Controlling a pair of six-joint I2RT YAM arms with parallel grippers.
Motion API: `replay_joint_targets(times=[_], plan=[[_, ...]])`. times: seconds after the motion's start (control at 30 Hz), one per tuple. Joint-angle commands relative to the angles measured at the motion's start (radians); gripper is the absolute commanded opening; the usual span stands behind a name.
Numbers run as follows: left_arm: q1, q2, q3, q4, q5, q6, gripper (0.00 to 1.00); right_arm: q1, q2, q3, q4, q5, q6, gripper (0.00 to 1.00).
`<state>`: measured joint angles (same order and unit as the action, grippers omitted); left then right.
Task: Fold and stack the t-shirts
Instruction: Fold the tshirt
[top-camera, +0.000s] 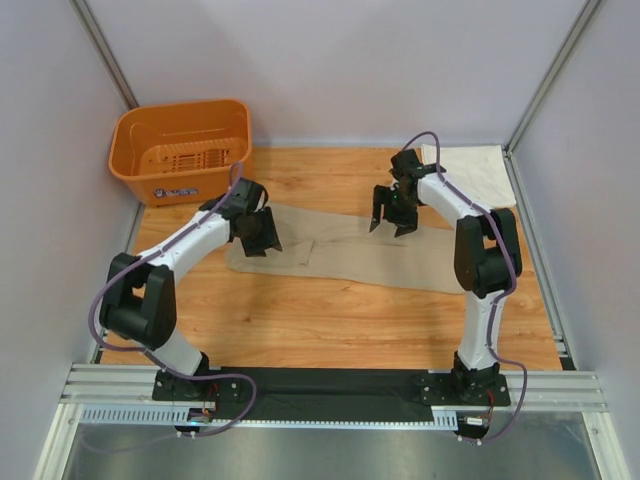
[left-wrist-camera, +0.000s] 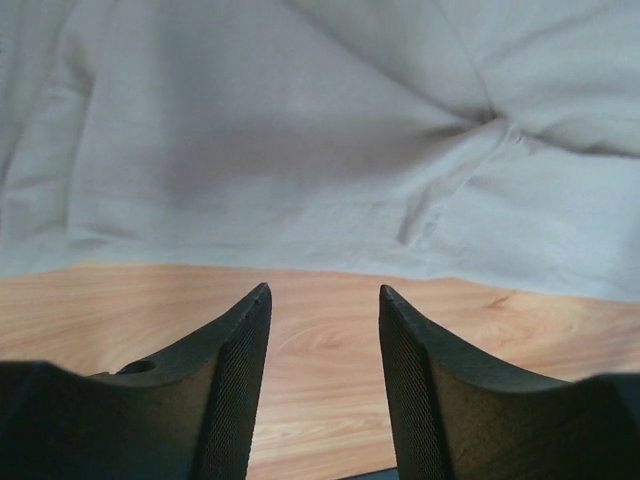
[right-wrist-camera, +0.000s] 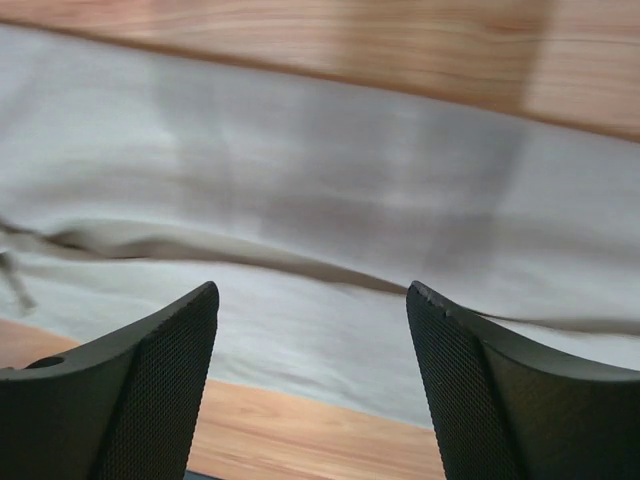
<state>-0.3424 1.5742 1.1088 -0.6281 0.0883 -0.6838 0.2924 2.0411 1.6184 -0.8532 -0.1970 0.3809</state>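
— Across the table (top-camera: 330, 330) we see the tan t-shirt (top-camera: 350, 258) lying long and flat under both grippers. The cream t-shirt (top-camera: 480, 165) sits far right.
— We find the left gripper (left-wrist-camera: 325, 290) spread and empty, just short of the tan hem. The right gripper (right-wrist-camera: 312, 287) stands wide above the cloth, holding nothing.
— Bare wood runs along our near side, and the orange basket (top-camera: 180, 150) is far left.

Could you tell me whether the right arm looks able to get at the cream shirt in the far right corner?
Probably yes: the cream shirt lies just beyond the right gripper, whose jaws stand open and empty above the tan shirt, and nothing stands between them.
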Motion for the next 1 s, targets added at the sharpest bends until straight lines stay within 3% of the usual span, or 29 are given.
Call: replay_joint_targets(times=[0.0,0.17,0.5,0.8,0.97], plan=[[-0.032,0.104,0.117,-0.027,-0.148,-0.14,0.55,-0.002,-0.031,0.026,-0.115,0.157,-0.194,0.78],[-0.052,0.306,0.288,-0.091,-0.157,-0.186,0.56,-0.022,-0.021,0.015,-0.09,0.249,-0.22,0.82],[-0.101,0.596,0.62,-0.255,-0.223,-0.108,0.56,-0.091,-0.053,-0.161,-0.026,0.271,-0.149,0.82],[-0.142,0.779,0.804,-0.35,-0.211,-0.074,0.56,-0.073,-0.218,-0.444,-0.053,0.401,0.133,0.83],[-0.148,0.877,0.971,-0.328,-0.194,0.033,0.54,-0.009,-0.337,-0.586,-0.014,0.329,0.207,0.83]])
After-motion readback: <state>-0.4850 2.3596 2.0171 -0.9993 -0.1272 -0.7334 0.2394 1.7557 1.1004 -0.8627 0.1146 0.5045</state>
